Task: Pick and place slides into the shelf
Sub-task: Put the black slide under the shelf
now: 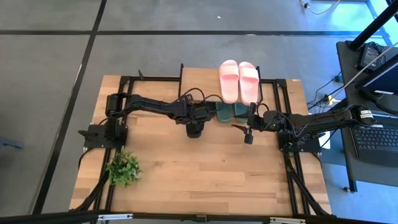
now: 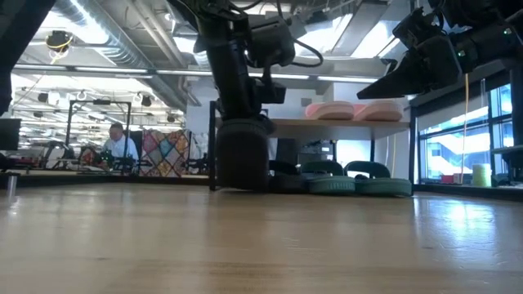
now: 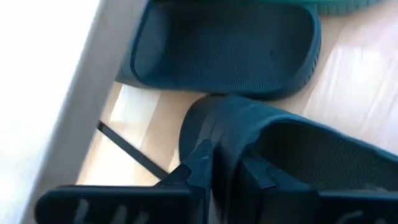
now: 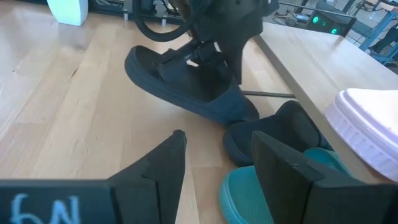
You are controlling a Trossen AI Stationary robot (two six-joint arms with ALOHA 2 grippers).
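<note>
Fingers (image 3: 202, 165) of the left gripper (image 3: 230, 171) pinch the rim of a black slide (image 4: 186, 84). One end of it is raised and the other rests on the table (image 1: 205, 168), so the hold looks real, though how firm it is cannot be told.

Seen from above, this gripper hangs just at 6 o'clock of the shelf (image 1: 199, 78). The second black slide (image 3: 217, 50) already lies flat under the board, touching or nearly touching the held one. The green slides (image 2: 359, 186) sit beside it toward 3 o'clock, and the pink slides (image 1: 239, 81) are on top of the board.

The coming move likely turns on this: the free slot lies at 12 o'clock from the fingers, next to the parked black slide. The held slide's long axis looks slewed off the 12-to-6 line that the parked ones follow. It would need squaring up and laying flat before release, or it may ride up on its mate.

The left arm is plainly the nearer. The right gripper (image 4: 217, 140) waits at 3 o'clock of the left one, above the table, fingers spread and empty.
</note>
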